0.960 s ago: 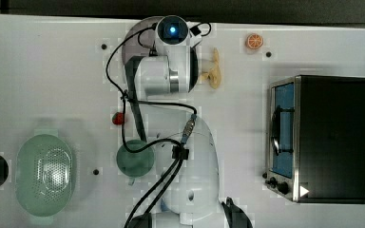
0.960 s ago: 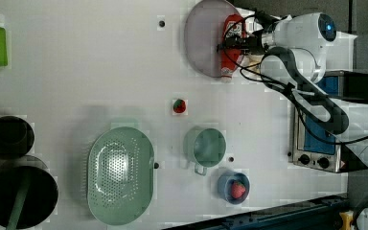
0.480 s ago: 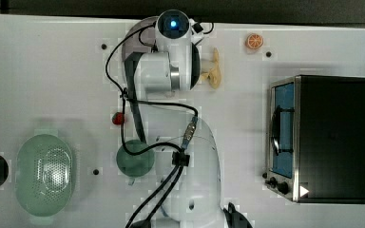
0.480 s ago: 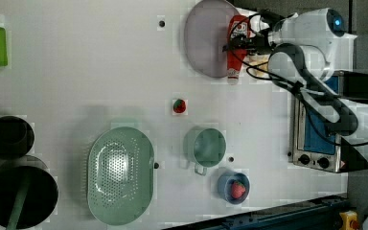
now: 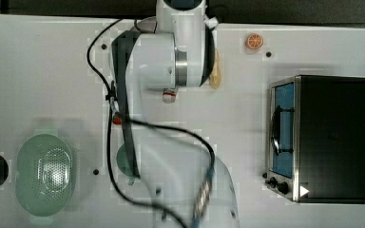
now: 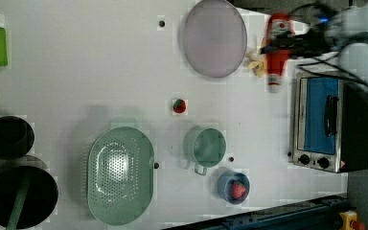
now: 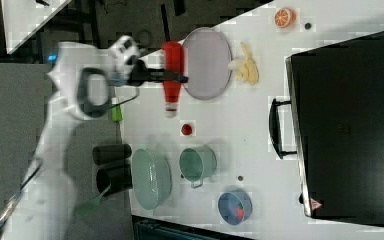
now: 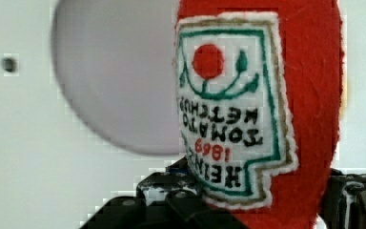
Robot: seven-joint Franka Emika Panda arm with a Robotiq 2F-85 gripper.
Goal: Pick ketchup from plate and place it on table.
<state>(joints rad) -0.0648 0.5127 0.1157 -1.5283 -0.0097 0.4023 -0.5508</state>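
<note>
now gripper (image 7: 172, 76) clamped on ketchup (image 7: 171, 75), lifted beside plate (image 7: 207, 62), above table (image 7: 240, 130)

Robot lab bench staged as toy kitchen: white table (image 6: 76, 72), toaster oven (image 6: 326, 125), green colander (image 6: 120, 175), felt play food, Panda arm (image 5: 161, 61).
</note>
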